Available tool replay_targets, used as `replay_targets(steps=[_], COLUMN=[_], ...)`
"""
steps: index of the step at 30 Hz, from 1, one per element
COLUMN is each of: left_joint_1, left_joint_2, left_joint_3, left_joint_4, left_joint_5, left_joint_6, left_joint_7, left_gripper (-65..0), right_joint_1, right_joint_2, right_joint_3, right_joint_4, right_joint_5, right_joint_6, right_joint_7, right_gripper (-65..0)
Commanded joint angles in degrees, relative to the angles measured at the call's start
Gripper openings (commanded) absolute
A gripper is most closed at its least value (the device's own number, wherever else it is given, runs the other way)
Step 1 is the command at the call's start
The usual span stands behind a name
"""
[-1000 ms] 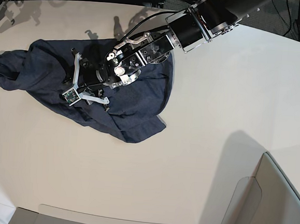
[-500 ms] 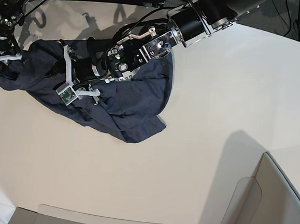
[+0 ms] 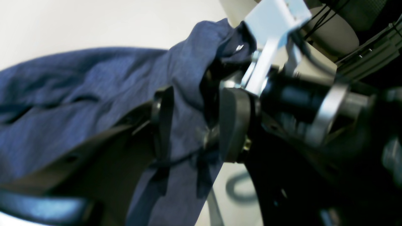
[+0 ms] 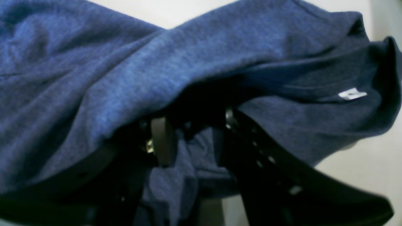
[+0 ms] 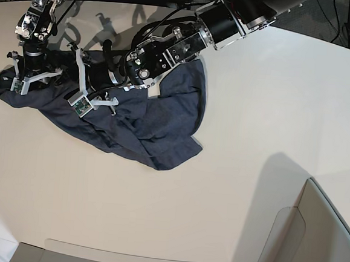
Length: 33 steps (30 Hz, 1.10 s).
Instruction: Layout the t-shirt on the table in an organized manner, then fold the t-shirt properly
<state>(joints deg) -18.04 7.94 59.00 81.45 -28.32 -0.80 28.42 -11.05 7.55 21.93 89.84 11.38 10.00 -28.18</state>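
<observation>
I have the t-shirt (image 5: 145,125) bunched at the far left of the counter (image 5: 237,111), not yet spread. My left gripper (image 3: 191,125) is part open and holds nothing; my right gripper (image 4: 191,141) is also part open, at the fabric near the collar. I'd grip the cloth with both, then draw the two apart evenly, keeping the cloth low so it slides flat. The pale, smooth counter leaves ample room right; a box wall (image 5: 312,239) stands at the near corner.
</observation>
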Motion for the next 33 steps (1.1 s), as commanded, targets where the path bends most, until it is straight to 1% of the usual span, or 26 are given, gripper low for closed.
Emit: replay_targets(steps=[1, 5, 9, 13, 18, 19, 21, 25, 26, 27, 30, 33], left_joint_1=[-1.17, -1.08, -1.52, -1.61, -3.36, -3.36, -3.36, -3.45, -3.45, -3.45, -3.45, -3.45], left_joint_2=[1.06, 1.06, 1.06, 1.06, 1.06, 1.06, 1.06, 1.06, 1.06, 1.06, 1.06, 1.06], left_joint_3=[-0.06, -0.06, -0.06, -0.06, 0.03, 0.03, -0.15, -0.32, -0.32, -0.32, -0.32, -0.32], left_joint_4=[0.97, 1.23, 1.23, 1.14, 0.88, 0.88, 0.88, 0.88, 0.88, 0.88, 0.88, 0.79], left_joint_5=[-0.30, -0.30, -0.30, -0.21, -0.21, -0.21, -0.21, -0.21, -0.21, -0.21, -0.21, -0.12], left_joint_6=[-0.13, -0.13, -0.13, -0.13, -0.21, -0.21, -0.21, -0.21, -0.21, -0.21, -0.21, -0.21], left_joint_7=[-1.48, -1.48, -1.39, -1.39, -0.95, 0.10, 1.86, 2.83, 2.83, 2.83, 2.83, 2.92], left_gripper=[-41.0, -41.0, -40.8, -37.8, -37.1, -37.1, -37.1, -37.1, -37.1, -37.1, -37.1, -37.1], right_joint_1=[-0.78, -3.32, -6.31, -9.48, -11.94, -12.20, -12.47, -12.73, -12.91, -13.35, -14.40, -16.16], right_joint_2=[-0.12, -0.47, -0.47, -0.47, -0.12, -0.12, -0.30, -0.30, -0.21, -0.21, -0.12, -0.56], right_joint_3=[-1.85, -7.38, -10.72, -10.55, -9.58, -8.88, -8.00, -7.56, -7.56, -7.56, -7.21, -3.96], right_joint_4=[0.14, 1.01, 3.65, 8.31, 13.23, 14.20, 16.14, 20.09, 21.06, 21.94, 24.22, 25.98], right_joint_5=[-0.26, -3.68, -6.41, -6.59, -6.59, -6.50, -6.50, -6.50, -6.59, -6.67, -6.67, -6.50], right_joint_6=[1.30, 1.30, 1.21, 1.21, 1.21, 1.30, 1.30, 1.30, 1.30, 1.30, 1.30, 1.30], right_joint_7=[-1.66, 2.03, 4.84, 7.22, 7.22, 7.22, 7.22, 6.95, 6.78, 6.95, 7.04, 6.87], right_gripper=[-44.6, -44.6, -44.3, -44.2, -43.7, -42.4, -36.9, -25.3, -23.7, -22.5, -22.1, -22.1])
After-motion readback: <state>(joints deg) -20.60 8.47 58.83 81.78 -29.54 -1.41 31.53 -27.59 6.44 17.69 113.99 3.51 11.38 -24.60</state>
